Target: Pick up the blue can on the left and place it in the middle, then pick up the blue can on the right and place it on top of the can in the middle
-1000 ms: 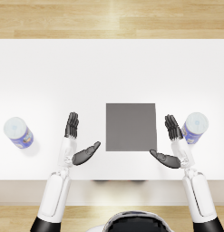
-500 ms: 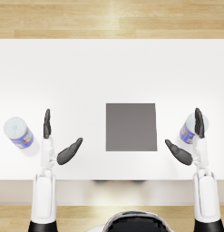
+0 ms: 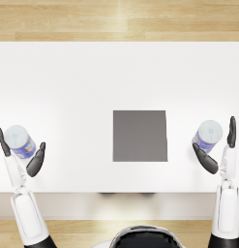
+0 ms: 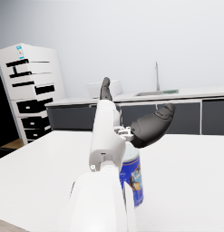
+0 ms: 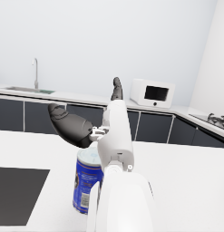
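Our left hand (image 3: 19, 155) is spread, gripping nothing, around the upright blue-labelled can with a white lid (image 3: 19, 141) at the white bench's (image 3: 92, 77) left edge, the can between thumb and fingers; the grey square mat (image 3: 140, 135) lies well to its right

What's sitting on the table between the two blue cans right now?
In the head view, only the dark grey square mat lies between the left blue can and the right blue can; the rest of that stretch is bare white table.
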You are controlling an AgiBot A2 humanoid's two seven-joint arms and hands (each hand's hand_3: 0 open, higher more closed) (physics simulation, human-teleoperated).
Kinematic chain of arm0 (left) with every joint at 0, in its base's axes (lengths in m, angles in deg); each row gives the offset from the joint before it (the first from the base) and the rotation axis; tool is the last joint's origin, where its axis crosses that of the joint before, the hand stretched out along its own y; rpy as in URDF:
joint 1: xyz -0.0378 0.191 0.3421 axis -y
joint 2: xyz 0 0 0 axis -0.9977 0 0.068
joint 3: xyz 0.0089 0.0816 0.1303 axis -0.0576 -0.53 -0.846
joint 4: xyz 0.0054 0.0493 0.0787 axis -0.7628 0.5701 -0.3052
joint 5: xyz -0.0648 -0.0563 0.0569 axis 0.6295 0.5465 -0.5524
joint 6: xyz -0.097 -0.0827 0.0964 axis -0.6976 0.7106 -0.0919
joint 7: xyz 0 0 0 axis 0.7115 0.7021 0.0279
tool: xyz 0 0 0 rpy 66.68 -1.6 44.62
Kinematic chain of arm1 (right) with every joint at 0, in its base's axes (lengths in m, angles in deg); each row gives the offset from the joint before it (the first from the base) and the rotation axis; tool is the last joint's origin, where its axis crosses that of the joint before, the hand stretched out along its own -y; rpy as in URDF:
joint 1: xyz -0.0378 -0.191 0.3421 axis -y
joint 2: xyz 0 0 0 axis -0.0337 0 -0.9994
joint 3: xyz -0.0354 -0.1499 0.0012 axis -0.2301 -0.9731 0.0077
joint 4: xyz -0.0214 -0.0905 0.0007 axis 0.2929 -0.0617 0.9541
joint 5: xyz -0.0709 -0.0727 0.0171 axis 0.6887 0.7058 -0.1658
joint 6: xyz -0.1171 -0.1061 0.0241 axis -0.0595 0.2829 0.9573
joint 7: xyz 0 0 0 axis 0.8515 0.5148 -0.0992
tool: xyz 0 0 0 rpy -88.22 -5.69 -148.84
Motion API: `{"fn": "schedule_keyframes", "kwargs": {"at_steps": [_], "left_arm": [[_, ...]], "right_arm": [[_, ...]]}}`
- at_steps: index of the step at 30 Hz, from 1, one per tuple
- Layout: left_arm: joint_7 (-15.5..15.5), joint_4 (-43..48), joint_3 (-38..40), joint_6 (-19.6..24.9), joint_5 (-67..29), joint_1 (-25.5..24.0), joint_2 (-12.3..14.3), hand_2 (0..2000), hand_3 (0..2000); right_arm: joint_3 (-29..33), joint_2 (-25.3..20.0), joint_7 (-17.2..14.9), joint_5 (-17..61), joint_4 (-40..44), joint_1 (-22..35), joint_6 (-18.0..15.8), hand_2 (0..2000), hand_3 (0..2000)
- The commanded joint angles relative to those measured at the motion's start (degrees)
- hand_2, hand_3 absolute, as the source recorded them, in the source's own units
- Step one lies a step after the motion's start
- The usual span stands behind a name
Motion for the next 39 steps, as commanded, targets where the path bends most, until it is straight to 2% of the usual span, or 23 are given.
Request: {"fn": "schedule_keyframes", "kwargs": {"at_steps": [1,4,11,18,30,39], "left_arm": [[0.0,-5.3,1.8,0.0,0.0,-0.1,0.1,0,0],[0.0,-9.3,2.1,0.0,0.0,0.1,0.2,0,0],[0.0,-15.6,1.2,0.0,-0.1,0.7,0.5,0,0],[0.0,-25.6,0.5,0.0,-0.1,3.6,0.1,0,0],[0.0,-41.3,-1.1,0.0,-0.1,11.2,-0.7,0,0],[0.0,-44.2,-1.7,0.1,0.0,13.1,-0.3,0,0]], "right_arm": [[0.0,0.0,0.0,0.0,3.9,0.6,0.0,0,0],[-1.1,-0.4,0.0,0.0,5.2,-0.2,0.0,0,0],[-0.9,-1.0,0.0,0.0,14.3,0.4,0.0,0,0],[-1.0,-1.7,0.0,0.0,20.3,0.6,0.0,0,0],[-1.8,-2.9,0.0,0.0,33.2,6.0,0.0,0,0],[-1.7,-3.8,0.1,0.0,37.9,8.9,-0.7,0,0]]}}
